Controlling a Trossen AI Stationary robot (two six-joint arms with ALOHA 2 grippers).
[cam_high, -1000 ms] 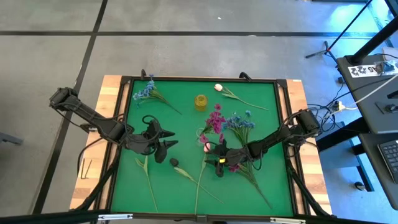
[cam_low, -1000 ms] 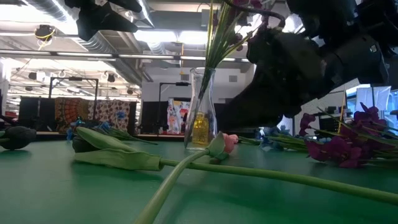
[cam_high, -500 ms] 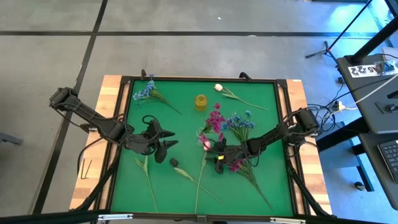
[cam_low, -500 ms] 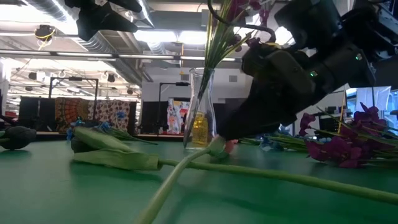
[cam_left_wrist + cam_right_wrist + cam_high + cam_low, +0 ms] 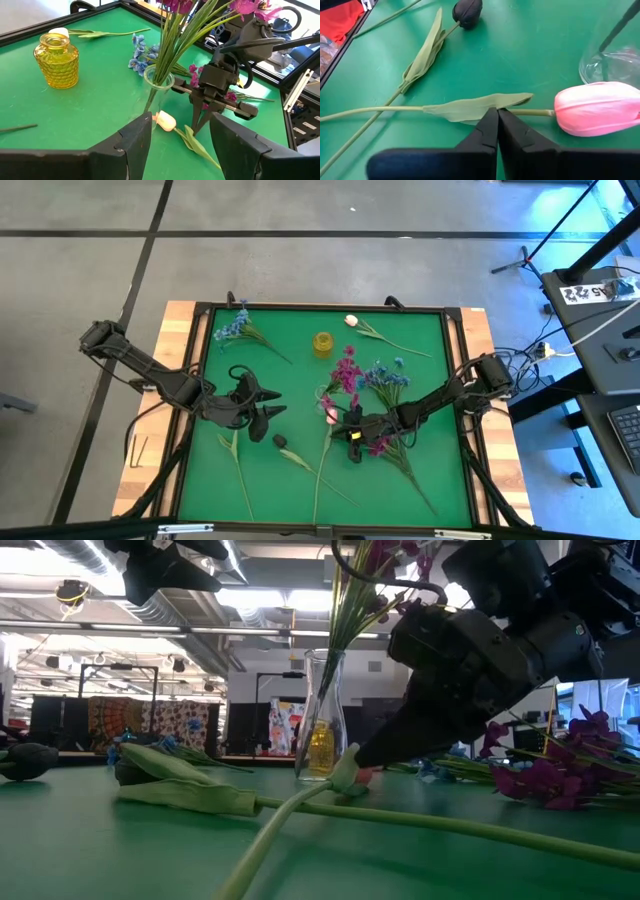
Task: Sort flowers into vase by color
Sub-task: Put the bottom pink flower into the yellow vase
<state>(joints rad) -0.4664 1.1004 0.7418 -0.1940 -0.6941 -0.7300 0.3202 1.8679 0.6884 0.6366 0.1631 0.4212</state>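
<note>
A pink tulip lies on the green mat beside the clear vase, which holds magenta flowers. Its stem runs toward the table's near edge. My right gripper is shut at its leaf, just behind the bud. My left gripper hangs open above the mat left of centre, holding nothing. A black bud with its stem lies flat nearby. Blue flowers and a white-pink tulip lie at the far side. My right gripper pinches the pink tulip between its two fingertips at the leaf, where the stem runs just behind the bud. The fingers slant down from the table's right side and lie across the stem. The tulip lies flat on the mat.
A yellow vase stands at the far middle. More blue flowers and loose magenta flowers lie under my right arm. The mat has a raised black frame.
My right gripper has tipped its fingers down onto the pink tulip just behind the bud and has shut there. The tulip stays flat on the mat.
</note>
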